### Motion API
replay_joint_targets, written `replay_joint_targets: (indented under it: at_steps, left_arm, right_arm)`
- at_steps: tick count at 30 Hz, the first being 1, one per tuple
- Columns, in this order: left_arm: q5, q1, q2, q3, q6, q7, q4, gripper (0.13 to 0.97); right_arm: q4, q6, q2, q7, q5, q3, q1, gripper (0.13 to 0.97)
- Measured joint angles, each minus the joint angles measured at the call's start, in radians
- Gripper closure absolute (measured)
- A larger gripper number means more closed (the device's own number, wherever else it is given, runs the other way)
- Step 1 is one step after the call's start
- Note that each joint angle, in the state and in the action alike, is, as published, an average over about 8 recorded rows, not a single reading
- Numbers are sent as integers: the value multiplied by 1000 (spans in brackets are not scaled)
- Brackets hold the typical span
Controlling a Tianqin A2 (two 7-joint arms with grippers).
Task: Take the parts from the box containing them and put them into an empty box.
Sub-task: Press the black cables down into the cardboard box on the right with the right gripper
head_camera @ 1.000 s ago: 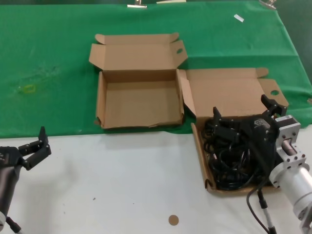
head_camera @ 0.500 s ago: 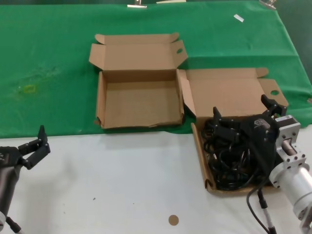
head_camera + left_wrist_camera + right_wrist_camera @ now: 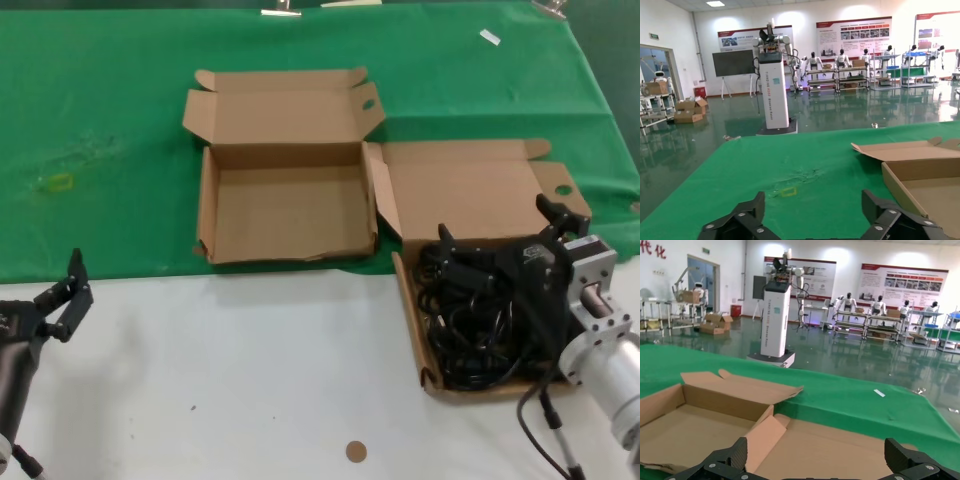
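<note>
Our right end effector point(image 3: 498, 245) hangs with its fingers spread wide over the full box point(image 3: 470, 200), low above the tangle of black cords point(image 3: 470, 325) lying in that box's tray; we cannot tell whether the fingertips touch them. The cords overlap so much that we cannot count the bundles. Our left end effector point(image 3: 62, 300) is parked well to the left of the full box, above the white bench point(image 3: 250, 380), its fingers also apart and gripping nothing.

We count two cardboard boxes. The empty box point(image 3: 285, 215) sits just left of the full box and slightly farther back, on the green cloth point(image 3: 100, 120), lid flap folded back; its near low wall has a ragged edge. The two boxes nearly touch at their neighbouring walls. One small brown disc point(image 3: 355, 452) lies on the bench nearer us than the full box.
</note>
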Motion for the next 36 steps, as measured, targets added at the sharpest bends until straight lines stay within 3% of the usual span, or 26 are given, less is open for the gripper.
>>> replay_joint_targets:
  at_steps: [4, 12, 16, 22, 26, 30, 36]
  left_arm:
    - [0, 0, 0, 0, 0, 0, 0, 389]
    - [0, 0, 0, 0, 0, 0, 0, 611]
    - [0, 0, 0, 0, 0, 0, 0, 611]
    - [0, 0, 0, 0, 0, 0, 0, 751]
    - [0, 0, 0, 0, 0, 0, 0, 812]
    - [0, 0, 0, 0, 0, 0, 0, 869]
    - [0, 0, 0, 0, 0, 0, 0, 922]
  right_arm:
    - [18, 47, 87, -17, 72, -69, 9, 129]
    - [78, 118, 322, -65, 253, -239, 51, 129]
    - [113, 129, 454, -88, 342, -337, 101, 129]
    - [141, 77, 636, -92, 417, -505, 229, 129]
    - [138, -6, 731, -47, 375, -623, 341, 129]
    - [125, -126, 795, 51, 243, -700, 433, 129]
    - [94, -362, 833, 160, 23, -678, 484, 129]
